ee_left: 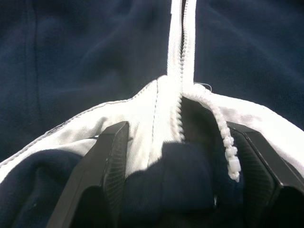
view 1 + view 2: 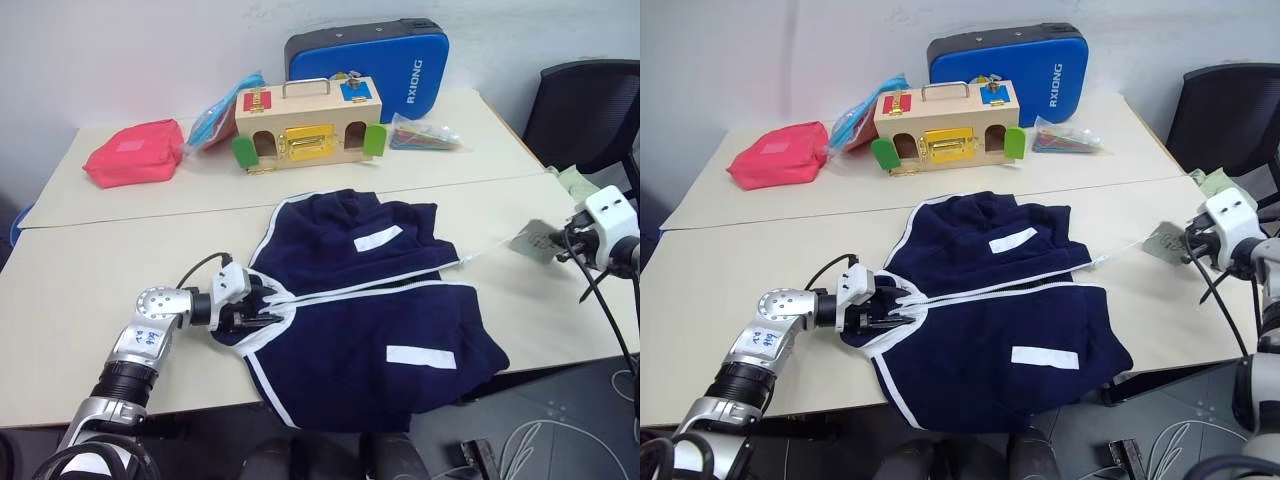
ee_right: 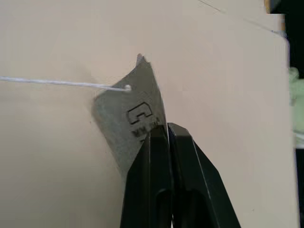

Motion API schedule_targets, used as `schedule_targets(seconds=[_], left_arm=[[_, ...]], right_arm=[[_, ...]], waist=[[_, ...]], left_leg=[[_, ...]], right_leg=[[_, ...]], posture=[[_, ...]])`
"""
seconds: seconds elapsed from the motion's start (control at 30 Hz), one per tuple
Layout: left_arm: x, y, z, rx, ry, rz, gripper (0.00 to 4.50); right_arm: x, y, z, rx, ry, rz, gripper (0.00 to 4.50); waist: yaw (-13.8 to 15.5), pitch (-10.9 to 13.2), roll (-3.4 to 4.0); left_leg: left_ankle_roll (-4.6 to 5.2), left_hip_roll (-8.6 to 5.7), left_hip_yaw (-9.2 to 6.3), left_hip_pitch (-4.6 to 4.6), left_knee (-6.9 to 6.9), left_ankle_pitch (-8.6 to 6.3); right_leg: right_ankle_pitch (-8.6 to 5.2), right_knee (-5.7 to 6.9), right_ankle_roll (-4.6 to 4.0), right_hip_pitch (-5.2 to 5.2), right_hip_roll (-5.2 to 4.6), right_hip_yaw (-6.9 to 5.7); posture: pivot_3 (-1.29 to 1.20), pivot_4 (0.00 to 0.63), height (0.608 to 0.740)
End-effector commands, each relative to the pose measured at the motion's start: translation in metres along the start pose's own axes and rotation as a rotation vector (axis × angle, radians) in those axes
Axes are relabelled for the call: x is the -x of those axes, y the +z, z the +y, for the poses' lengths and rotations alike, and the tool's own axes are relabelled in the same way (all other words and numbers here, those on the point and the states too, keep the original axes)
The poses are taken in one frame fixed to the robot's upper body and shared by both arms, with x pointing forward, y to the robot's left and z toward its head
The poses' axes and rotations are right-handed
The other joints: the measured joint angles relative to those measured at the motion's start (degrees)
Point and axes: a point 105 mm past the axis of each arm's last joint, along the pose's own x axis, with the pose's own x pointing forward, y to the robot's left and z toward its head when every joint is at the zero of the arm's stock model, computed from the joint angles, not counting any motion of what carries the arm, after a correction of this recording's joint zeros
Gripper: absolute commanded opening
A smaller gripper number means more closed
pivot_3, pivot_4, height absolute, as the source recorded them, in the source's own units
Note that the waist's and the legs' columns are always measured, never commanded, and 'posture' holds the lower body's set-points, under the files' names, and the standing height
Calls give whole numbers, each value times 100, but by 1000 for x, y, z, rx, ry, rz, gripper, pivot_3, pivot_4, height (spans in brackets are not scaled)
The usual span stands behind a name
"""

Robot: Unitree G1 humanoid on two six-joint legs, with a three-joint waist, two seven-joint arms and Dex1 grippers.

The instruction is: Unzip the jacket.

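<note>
Left gripper (image 2: 262,318) clamps the navy jacket (image 2: 370,330) collar as an anchor; right gripper (image 3: 167,130), pinched on the hang tag (image 3: 135,118), tensions its string to draw the zipper.

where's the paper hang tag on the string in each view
Left eye view: grey paper hang tag at far right above the table, at the right gripper.
Right eye view: same, far right.
Left wrist view: not in it.
Right wrist view: centre, pinched.
Shared landmark: the thin white string.
</note>
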Motion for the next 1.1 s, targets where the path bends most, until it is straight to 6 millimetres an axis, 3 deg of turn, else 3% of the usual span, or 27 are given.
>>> schedule_targets(seconds=[0.03,0.13,0.2,0.27,0.33,0.4,0.5,0.63,0.7,0.73,0.83,0.9,0.97,1.03,1.1], left_arm=[[6,-65,-26,194,-29,199,3005],[6,-57,-25,169,-25,154,3005],[8,-41,-23,118,-13,76,3005],[17,-11,-19,64,11,-72,2982],[28,14,-19,42,29,-187,3166],[47,38,-24,6,34,-243,3548],[78,69,-30,-30,95,-305,4462],[114,68,-32,-20,215,-272,4500],[131,56,-34,-14,281,-219,4500],[137,50,-37,-14,298,-191,4500],[145,34,-46,-30,333,-114,4500],[146,25,-46,-56,380,-66,4500],[144,19,-44,-80,416,-27,4500],[136,21,-47,-116,406,-42,4500],[128,23,-49,-145,404,-59,4500]], right_arm=[[3,-24,7,-16,46,107,0],[8,-26,0,-47,-6,77,0],[11,-15,1,-79,17,-11,0],[18,-7,-3,-52,16,-62,192],[26,0,-11,-27,-16,-102,644],[40,22,-23,41,-72,-231,1253],[68,59,-17,106,25,-464,2280],[97,84,-2,236,133,-600,3544],[98,91,24,288,245,-629,4148],[92,90,44,310,322,-631,4428],[76,68,115,392,582,-595,4428],[68,54,146,392,669,-606,4428],[64,43,161,370,692,-611,4428],[57,28,158,286,593,-634,4428],[58,4,164,315,576,-599,4428]], waist=[[1,-6,-9],[5,-8,-11],[2,-5,-14],[-8,-2,-10],[-17,44,-37],[-20,106,-71],[0,175,-90],[24,191,-89],[25,193,-91],[30,197,-99],[26,205,-137],[63,211,-148],[135,216,-143],[201,223,-135],[271,223,-135]], left_leg=[[0,2,-1,1,1,0],[-1,2,-1,2,1,-2],[-14,2,-1,-1,-3,-9],[-7,3,-1,-9,-7,-4],[-12,7,2,-17,-12,-1],[-15,11,2,-33,-10,2],[-10,9,0,-50,-2,5],[-7,9,-4,-52,-2,4],[-5,9,-5,-51,-5,2],[-5,9,-6,-52,-6,1],[-7,15,-12,-53,-10,-5],[-27,17,-17,-55,-8,-30],[-18,16,-15,-57,-8,-36],[-18,10,-11,-62,-6,-36],[-25,1,-13,-66,-7,-31]], right_leg=[[0,0,-1,3,1,-1],[-1,0,-1,3,-1,1],[-4,-1,-7,-3,-1,1],[-6,0,-11,-14,-1,1],[-8,0,-15,-24,4,1],[-8,1,-15,-36,7,-1],[-8,2,-15,-45,6,-1],[-8,-3,-14,-43,5,-3],[-8,-10,-14,-41,5,-7],[-8,-13,-14,-41,5,-9],[-8,-19,-14,-39,5,-12],[-8,-19,-14,-38,5,-16],[-7,-19,-14,-40,2,-14],[-5,-19,-12,-50,-2,-7],[-5,-21,-12,-54,-9,-8]], posture=[[0,150,740],[0,150,740],[0,150,740],[0,150,740],[0,150,740],[0,150,740],[0,150,740],[0,150,740],[0,150,740],[0,150,740],[0,150,740],[0,150,740],[0,150,740],[0,150,740],[0,150,740]])
